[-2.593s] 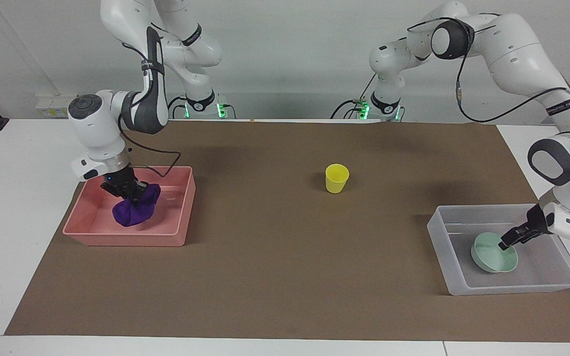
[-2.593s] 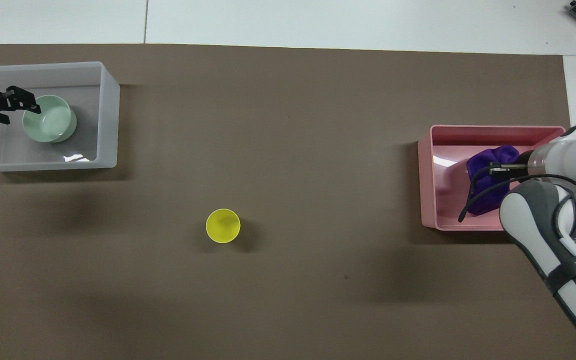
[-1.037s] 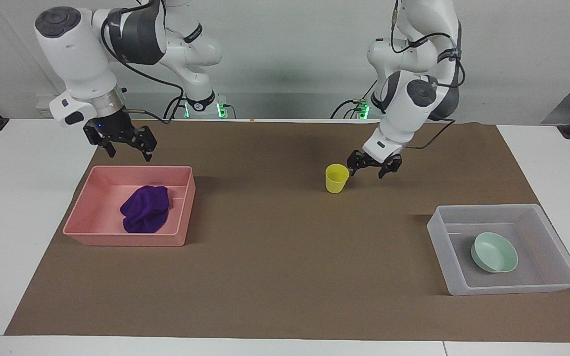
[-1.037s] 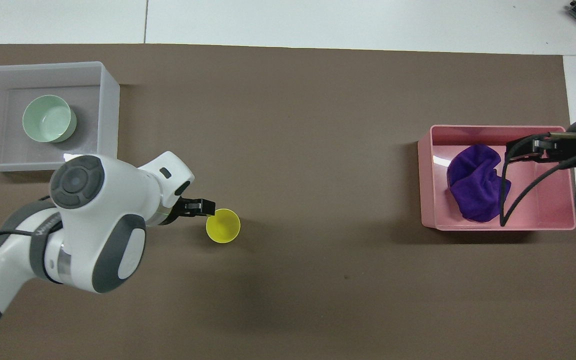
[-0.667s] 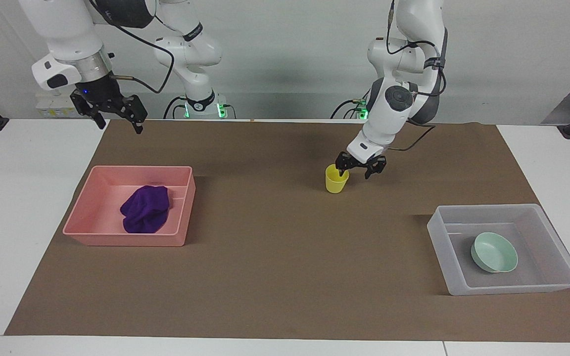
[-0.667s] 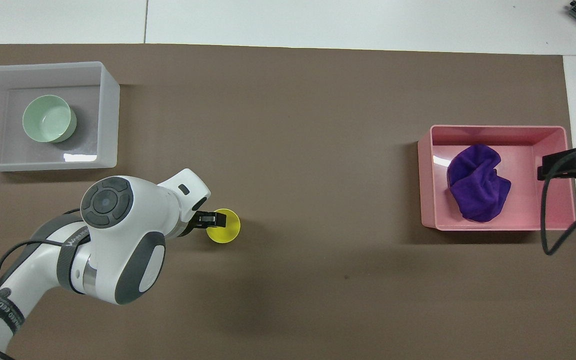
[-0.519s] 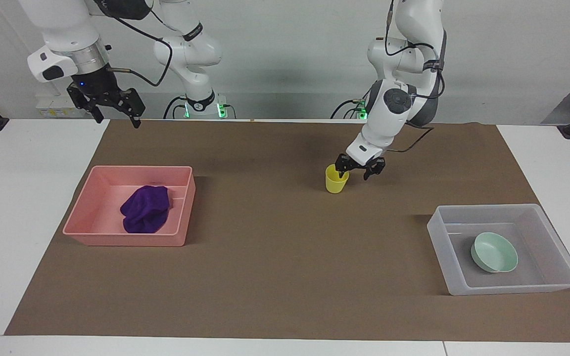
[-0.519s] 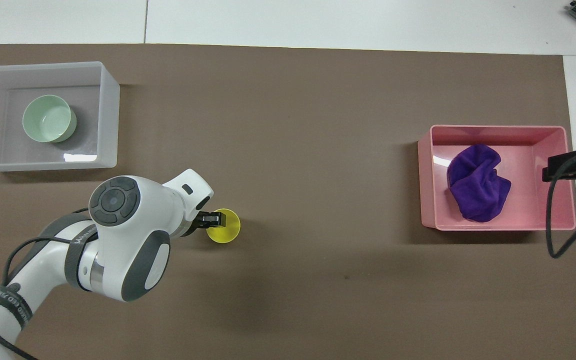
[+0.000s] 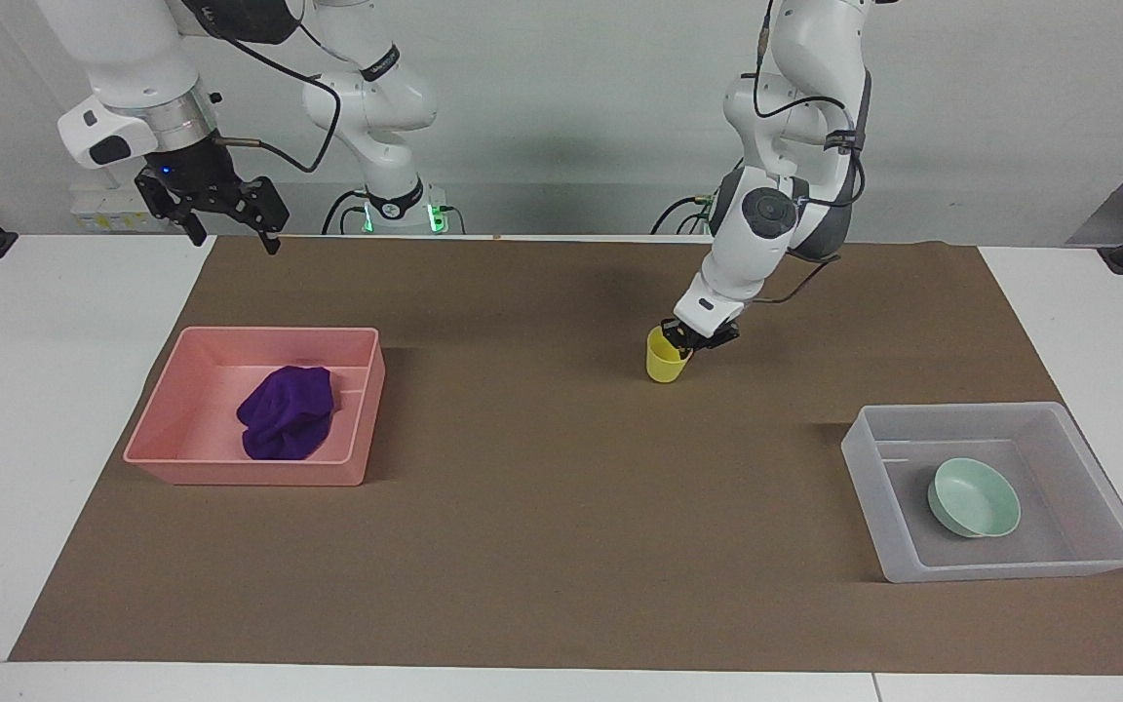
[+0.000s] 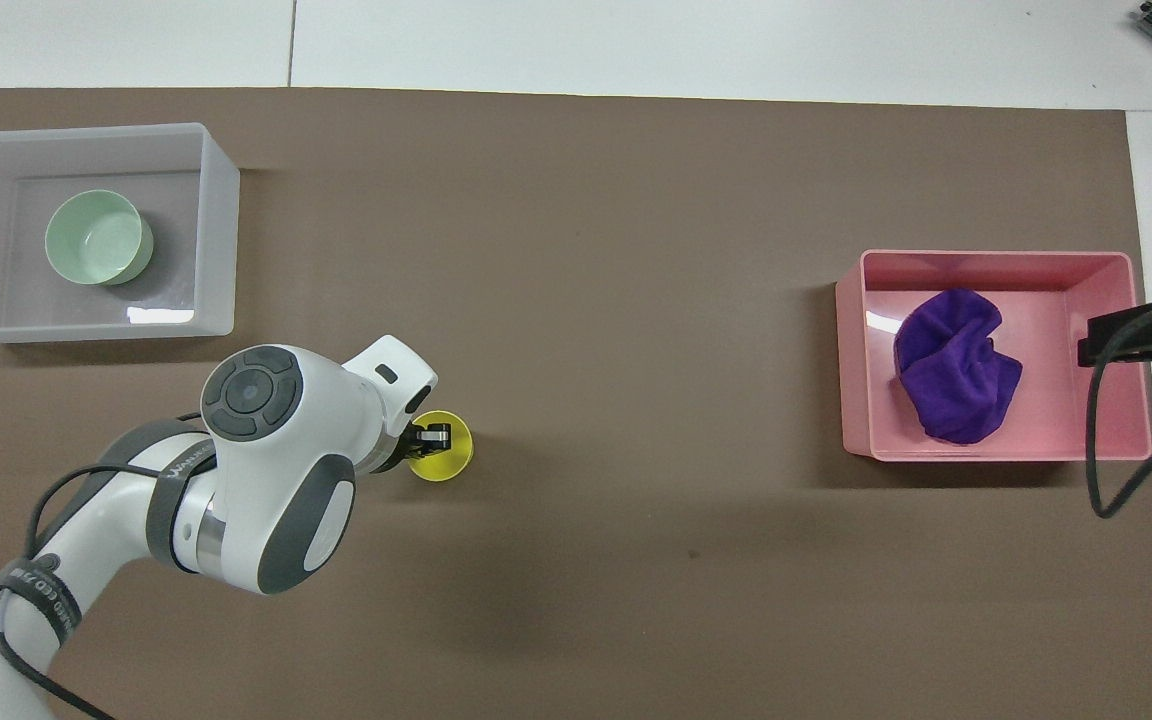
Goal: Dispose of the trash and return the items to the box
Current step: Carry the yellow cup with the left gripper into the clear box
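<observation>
The yellow cup [image 9: 664, 365] stands on the brown mat near the table's middle; it also shows in the overhead view [image 10: 446, 462]. My left gripper [image 9: 688, 340] is shut on the cup's rim on the side toward the left arm's end, and it shows in the overhead view [image 10: 429, 437] too. The purple cloth [image 9: 289, 412] lies loose in the pink bin [image 9: 240, 473]. The mint-green bowl [image 9: 976, 497] lies in the clear box [image 9: 1010, 568]. My right gripper [image 9: 225, 216] is open and empty, raised high above the table at the right arm's end.
In the overhead view the pink bin [image 10: 996, 258] with the cloth [image 10: 956, 365] is at the right arm's end. The clear box [image 10: 221, 230] with the bowl [image 10: 96, 237] is at the left arm's end. Brown mat lies between them.
My left gripper has come down onto the cup's rim and closed on it; the cup shifted slightly. My right gripper let go of the cloth earlier and rose; it now hovers almost still.
</observation>
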`<state>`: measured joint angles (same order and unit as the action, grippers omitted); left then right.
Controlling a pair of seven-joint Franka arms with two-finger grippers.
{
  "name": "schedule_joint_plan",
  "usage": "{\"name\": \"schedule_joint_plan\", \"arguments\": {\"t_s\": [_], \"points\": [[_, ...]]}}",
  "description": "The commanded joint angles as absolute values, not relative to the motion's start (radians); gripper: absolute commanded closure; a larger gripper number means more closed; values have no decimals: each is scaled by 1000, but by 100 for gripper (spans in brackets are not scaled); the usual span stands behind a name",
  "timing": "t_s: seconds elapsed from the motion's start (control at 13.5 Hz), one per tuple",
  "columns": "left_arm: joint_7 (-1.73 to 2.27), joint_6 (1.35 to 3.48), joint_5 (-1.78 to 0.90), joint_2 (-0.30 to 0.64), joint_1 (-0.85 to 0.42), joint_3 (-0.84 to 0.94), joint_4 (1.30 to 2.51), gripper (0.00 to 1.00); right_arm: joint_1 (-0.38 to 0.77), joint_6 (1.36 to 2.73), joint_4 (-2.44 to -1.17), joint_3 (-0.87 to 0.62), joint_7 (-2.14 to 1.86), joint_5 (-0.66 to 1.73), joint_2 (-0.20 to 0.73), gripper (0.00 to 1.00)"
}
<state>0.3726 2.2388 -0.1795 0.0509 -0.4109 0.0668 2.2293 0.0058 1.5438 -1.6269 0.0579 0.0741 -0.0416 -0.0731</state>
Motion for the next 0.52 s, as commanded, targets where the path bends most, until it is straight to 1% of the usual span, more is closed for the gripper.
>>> {"name": "schedule_joint_plan", "arguments": {"t_s": [0.0, 0.22, 0.3, 0.44], "points": [[382, 2041, -181, 44, -382, 49, 2096, 100, -3, 1537, -1643, 54, 49, -29, -86, 0], [364, 1821, -173, 46, -264, 49, 1909, 100, -3, 1539, -1646, 54, 49, -29, -87, 0], [348, 1783, -173, 48, -209, 49, 1855, 100, -3, 1540, -1646, 54, 49, -29, -87, 0], [336, 1773, -172, 51, -96, 48, 1777, 100, -3, 1540, -1646, 54, 48, -29, -87, 0]]}}
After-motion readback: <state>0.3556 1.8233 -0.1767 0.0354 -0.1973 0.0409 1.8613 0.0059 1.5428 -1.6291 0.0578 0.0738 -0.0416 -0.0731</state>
